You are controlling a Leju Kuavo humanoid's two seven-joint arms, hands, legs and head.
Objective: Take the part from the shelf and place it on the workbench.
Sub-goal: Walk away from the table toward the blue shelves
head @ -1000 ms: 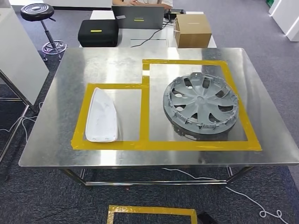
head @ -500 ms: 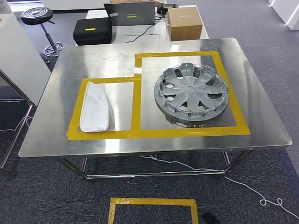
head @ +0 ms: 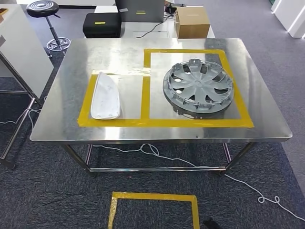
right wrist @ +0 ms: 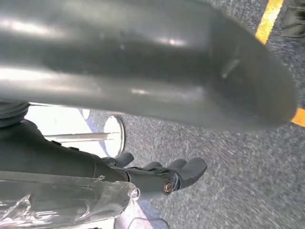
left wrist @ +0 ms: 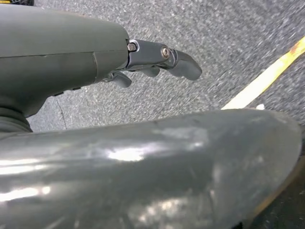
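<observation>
On the steel workbench (head: 65, 129) a white shell-shaped part (head: 105, 97) lies inside the left yellow-taped box. In the larger taped box to its right rests a grey wheel cover (head: 198, 87). My left hand (left wrist: 72, 57) hangs over grey carpet with its fingers (left wrist: 179, 62) stretched out and nothing in them. Over carpet too, my right hand (right wrist: 107, 176) holds nothing, and its fingers (right wrist: 190, 171) are extended.
A white panel on a metal frame (head: 21, 52) stands left of the bench. Behind it are a stool (head: 45, 9), a black case (head: 101, 25), a laptop (head: 141, 9) and a cardboard box (head: 191, 21). A yellow-taped rectangle (head: 154, 196) and a white cable (head: 251, 188) lie on the floor.
The whole head view has shifted: the bench sits higher and smaller in the picture, with more floor in front. The white part and the wheel cover kept their places on the bench.
</observation>
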